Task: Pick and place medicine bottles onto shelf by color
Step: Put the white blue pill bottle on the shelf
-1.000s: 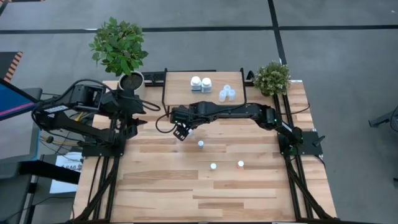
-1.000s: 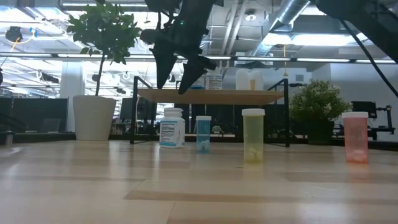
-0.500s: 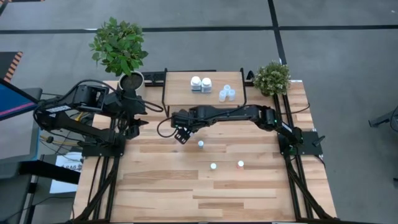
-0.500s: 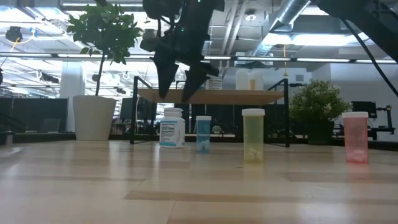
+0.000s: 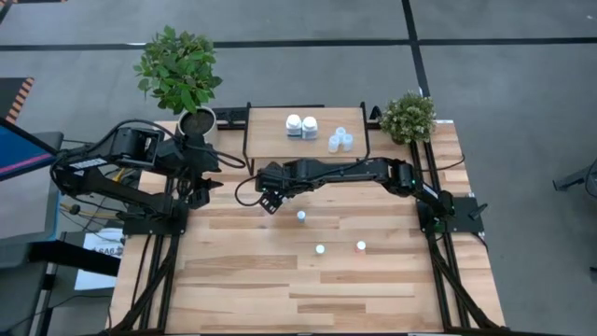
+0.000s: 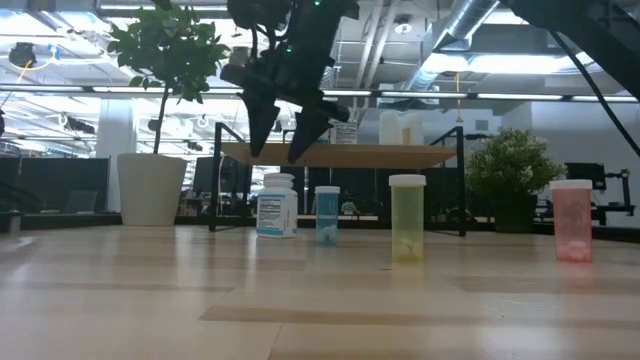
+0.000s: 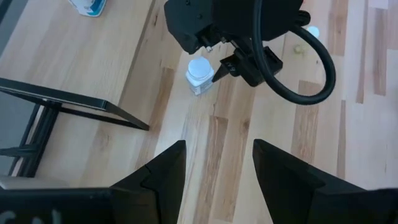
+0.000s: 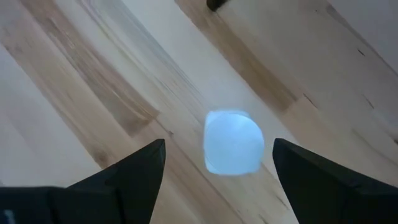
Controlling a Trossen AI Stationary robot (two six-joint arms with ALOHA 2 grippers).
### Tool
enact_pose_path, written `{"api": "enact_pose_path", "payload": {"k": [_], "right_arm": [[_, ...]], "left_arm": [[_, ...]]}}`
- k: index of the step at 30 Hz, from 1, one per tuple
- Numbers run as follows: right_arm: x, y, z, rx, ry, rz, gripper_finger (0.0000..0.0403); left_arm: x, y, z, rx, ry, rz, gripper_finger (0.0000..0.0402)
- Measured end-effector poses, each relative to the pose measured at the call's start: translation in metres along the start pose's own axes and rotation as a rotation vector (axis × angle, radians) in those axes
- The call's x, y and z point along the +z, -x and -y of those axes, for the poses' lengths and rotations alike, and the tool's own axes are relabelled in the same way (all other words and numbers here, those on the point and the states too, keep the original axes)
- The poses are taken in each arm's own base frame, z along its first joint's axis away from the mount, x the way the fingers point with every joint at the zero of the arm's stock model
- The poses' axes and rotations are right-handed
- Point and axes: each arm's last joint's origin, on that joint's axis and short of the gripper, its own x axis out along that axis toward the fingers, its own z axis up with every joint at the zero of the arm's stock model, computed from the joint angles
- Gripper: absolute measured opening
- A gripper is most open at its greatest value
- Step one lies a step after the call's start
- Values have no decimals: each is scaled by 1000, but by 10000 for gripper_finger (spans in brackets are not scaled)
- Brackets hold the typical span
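- We see the white bottle (image 6: 277,205) with a bluish label standing upright on the table (image 5: 242,280), just in front of the shelf (image 5: 275,140), near its left front leg.
- Our right gripper (image 6: 283,135) hangs directly above this white bottle, its fingers spread apart and empty, not touching the cap; the right wrist view looks straight down on the pale cap (image 8: 233,142) between the two fingers.
- In the left wrist view the same white bottle (image 7: 199,75) sits partly under the right arm's dark head.
- On the shelf we see two white bottles (image 5: 300,125) side by side near the middle, and a cluster of pale-blue bottles (image 5: 340,140) toward the shelf's right front corner.
- In front of the shelf, on the table, stand a small blue bottle (image 6: 327,215), a yellowish bottle (image 6: 407,217) and an orange-pink bottle (image 6: 572,220), each well apart from the others.
- Our left gripper (image 5: 198,184) waits off the shelf's left side, near the white plant pot (image 5: 197,121), its fingers parted and empty.
- A smaller bushy plant (image 5: 408,116) stands just off the shelf's right end.
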Motion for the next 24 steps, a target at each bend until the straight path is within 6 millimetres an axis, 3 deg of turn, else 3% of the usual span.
{"api": "enact_pose_path", "payload": {"k": [7, 14, 24], "right_arm": [[-5, 1, -6, -6, -1, 6, 317], [-17, -12, -3, -56, -18, -25, 317], [-13, -12, -6, -26, -16, 14, 317]], "left_arm": [[0, 0, 0, 0, 0, 0, 174], [0, 0, 0, 0, 0, 0, 174], [0, 0, 0, -1, 0, 0, 174]]}}
